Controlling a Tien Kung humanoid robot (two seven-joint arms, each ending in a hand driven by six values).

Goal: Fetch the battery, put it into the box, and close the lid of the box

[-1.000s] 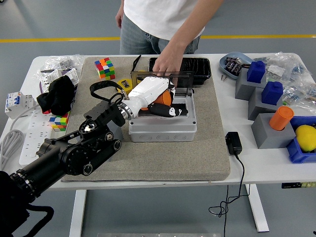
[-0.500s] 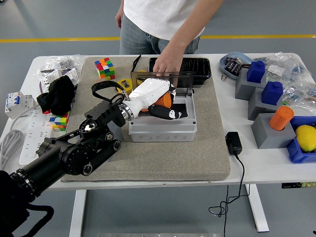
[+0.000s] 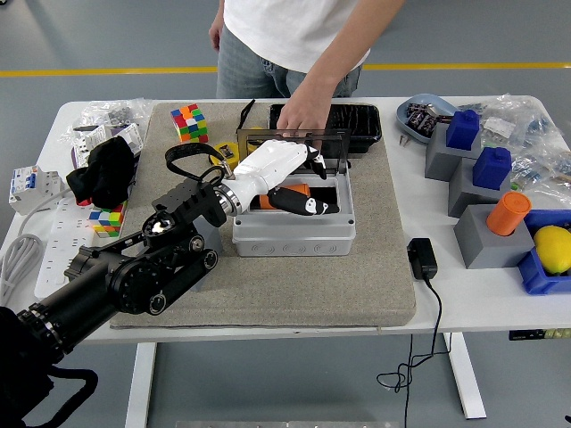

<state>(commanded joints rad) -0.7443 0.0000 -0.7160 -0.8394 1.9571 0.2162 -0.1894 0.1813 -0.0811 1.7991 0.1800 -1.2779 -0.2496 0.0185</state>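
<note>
The left hand (image 3: 284, 174) is positioned over the open box (image 3: 294, 223), with the arm entering from 8 o'clock. The battery (image 3: 287, 190), orange, lies inside the box cavity directly below the palm, at 6 o'clock from the hand's white back, with its long axis running roughly 9 o'clock to 3 o'clock across the box. Only a small part of the battery is visible between the white shell and the black thumb. The fingers appear partly uncurled and lifted off the battery, so the hand reads as released and holding nothing, though the thumb hides part of the contact area. The lid (image 3: 294, 143) stands upright at the 12 o'clock edge of the box; a person's hand (image 3: 303, 114) holds its top rail from the far side. The left hand is the only robot hand in reach; the right hand does not appear in the head view. The coming move depends on the lid lying at 12 o'clock from the fingertips, close above them. Compared with 0.5 s earlier, the orange battery sits lower, and the hand has moved slightly sideways.
</note>
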